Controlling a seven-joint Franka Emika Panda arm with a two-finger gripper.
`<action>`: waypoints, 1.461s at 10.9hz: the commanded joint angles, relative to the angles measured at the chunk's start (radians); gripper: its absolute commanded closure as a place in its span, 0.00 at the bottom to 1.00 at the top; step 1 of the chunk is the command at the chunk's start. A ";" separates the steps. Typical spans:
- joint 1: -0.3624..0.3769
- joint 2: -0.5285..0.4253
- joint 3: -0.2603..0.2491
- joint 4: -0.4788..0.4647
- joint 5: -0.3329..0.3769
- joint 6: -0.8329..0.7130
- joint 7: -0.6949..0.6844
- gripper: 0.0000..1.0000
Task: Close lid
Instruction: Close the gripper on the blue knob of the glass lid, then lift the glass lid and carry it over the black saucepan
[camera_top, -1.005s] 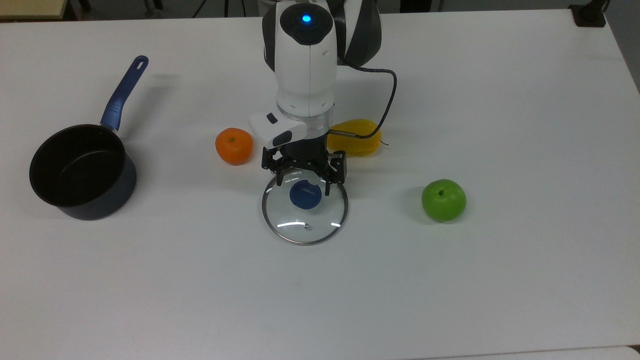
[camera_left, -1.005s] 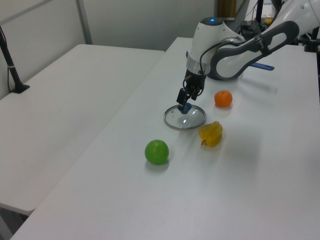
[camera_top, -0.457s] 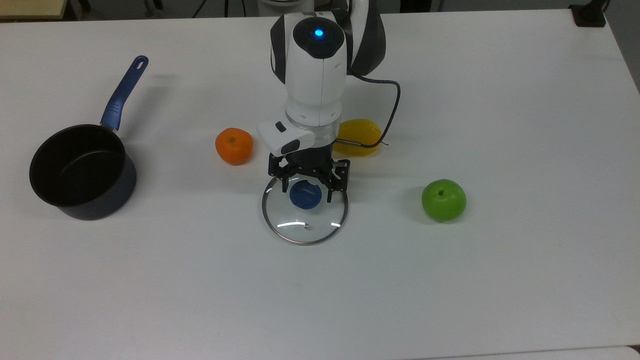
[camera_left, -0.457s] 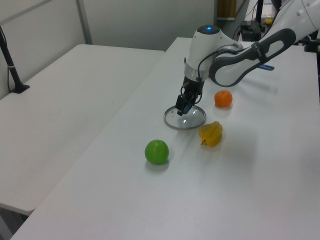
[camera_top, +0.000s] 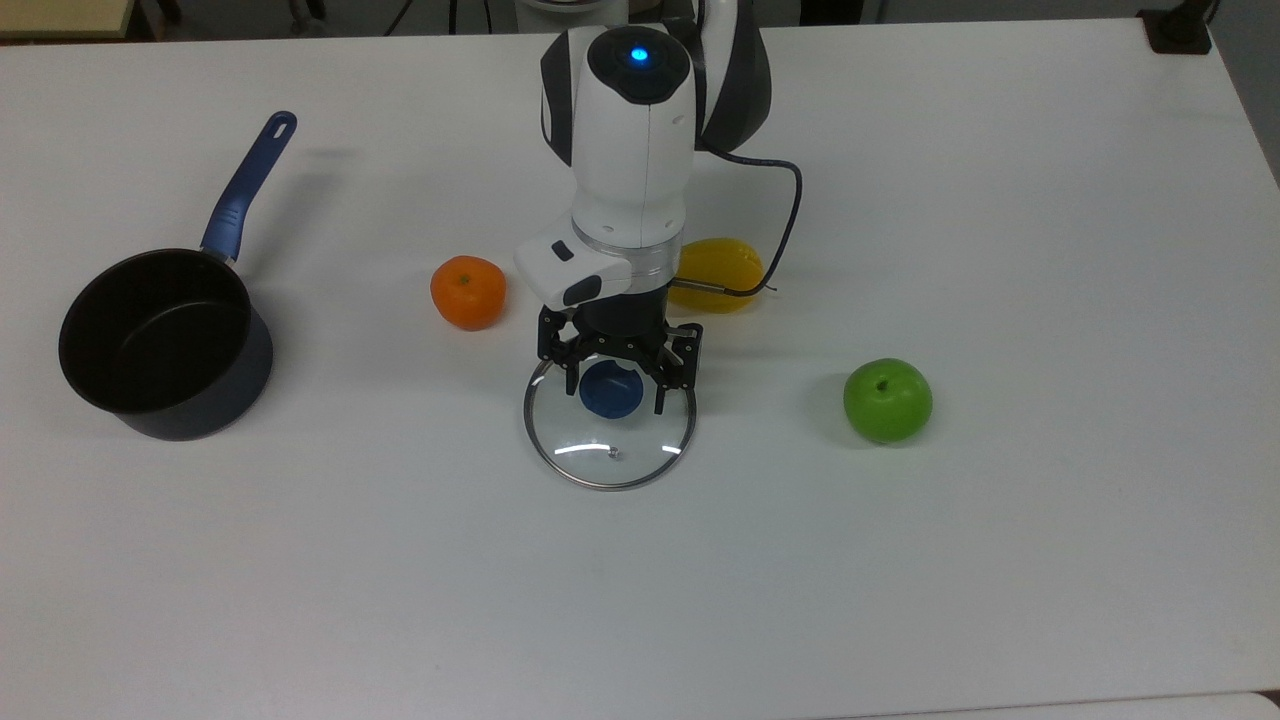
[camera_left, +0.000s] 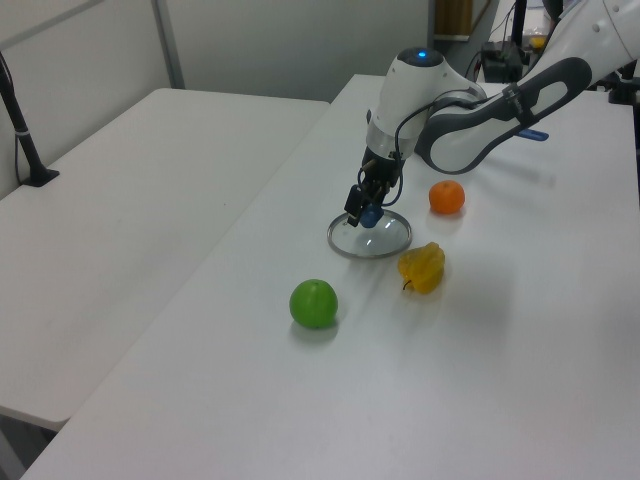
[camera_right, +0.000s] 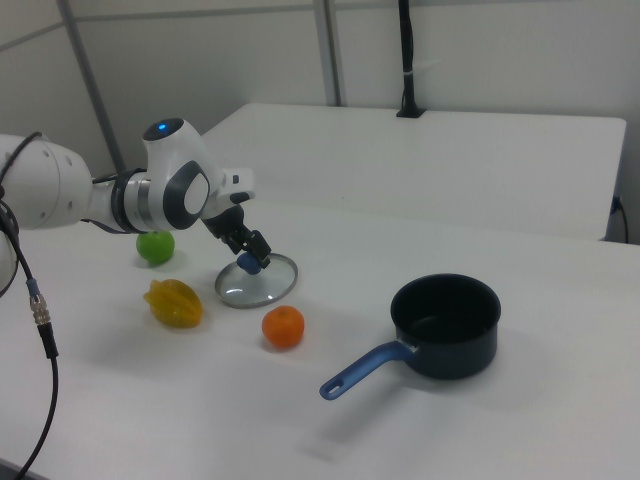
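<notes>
Lid (camera_top: 610, 432): rigid, slick, breakable glass, so grab the blue knob (camera_top: 611, 390); gripper (camera_top: 616, 386) spread, straddling it at 3 and 9 o'clock.

- In the top view, the lid (camera_top: 609, 433) lies flat mid-worktop (camera_top: 1000, 560).
- The hand (camera_top: 617, 384) is above the lid's knob (camera_top: 610, 391).
- Mandarin (camera_top: 468, 292) at 10 o'clock of the lid, starfruit (camera_top: 722, 275) at 1, apple (camera_top: 887, 400) at 3.
- Saucepan (camera_top: 160, 345) well apart at 9.

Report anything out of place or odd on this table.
The lid lies flat on the table, away from the uncovered saucepan. The gripper hovers open-jawed around its blue knob. Nothing is spilled or visibly damaged.
</notes>
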 joint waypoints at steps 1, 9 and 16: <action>0.011 0.004 -0.011 -0.005 -0.043 0.010 0.028 0.09; 0.008 -0.042 -0.011 -0.011 -0.042 -0.098 0.028 0.54; -0.124 -0.140 -0.025 0.124 -0.043 -0.289 -0.061 0.54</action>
